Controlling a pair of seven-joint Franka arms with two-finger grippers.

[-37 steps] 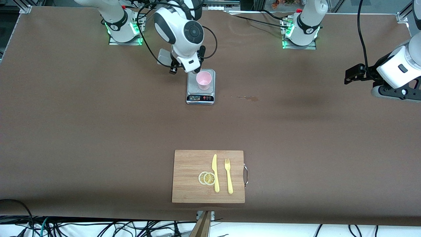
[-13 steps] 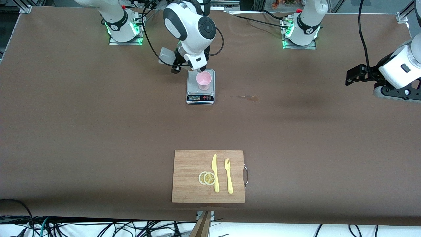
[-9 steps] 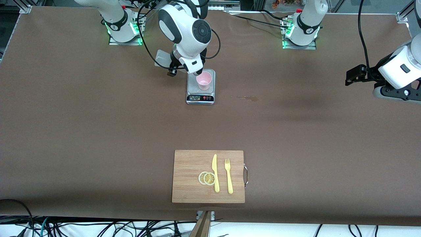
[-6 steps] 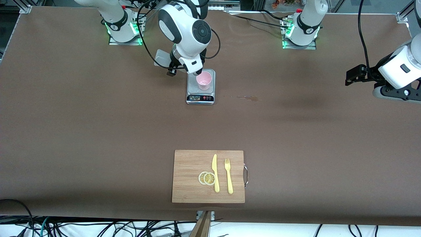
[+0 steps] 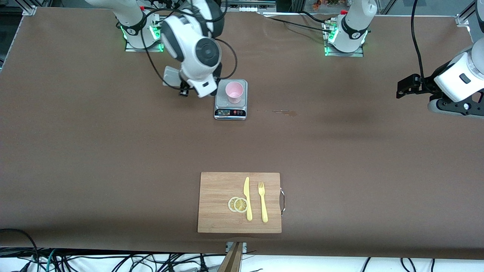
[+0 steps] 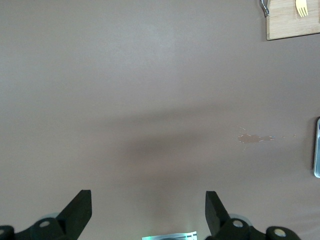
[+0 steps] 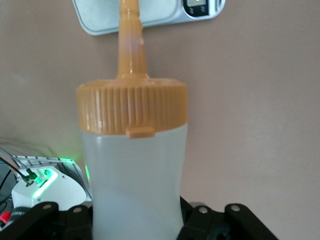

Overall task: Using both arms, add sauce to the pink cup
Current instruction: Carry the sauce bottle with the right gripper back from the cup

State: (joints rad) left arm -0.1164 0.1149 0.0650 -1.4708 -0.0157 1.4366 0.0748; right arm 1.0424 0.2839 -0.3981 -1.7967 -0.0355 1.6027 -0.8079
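The pink cup (image 5: 234, 91) stands upright on a small silver scale (image 5: 230, 112). My right gripper (image 5: 204, 90) is beside the scale, toward the right arm's end of the table, and no longer over the cup. In the right wrist view my right gripper (image 7: 135, 220) is shut on the sauce bottle (image 7: 134, 170), whose orange nozzle (image 7: 131, 40) points at the scale's edge (image 7: 155, 15). The arm hides part of the bottle in the front view. My left gripper (image 5: 405, 86) waits open and empty at the left arm's end; it also shows in the left wrist view (image 6: 147, 215).
A wooden cutting board (image 5: 215, 196) with two lemon slices, a yellow knife and a yellow fork lies near the front edge. A small sauce stain (image 5: 285, 112) marks the table beside the scale; it also shows in the left wrist view (image 6: 255, 138).
My right gripper has swung with the bottle away from over the cup, toward the right arm's end of the table. The left arm has hardly moved.
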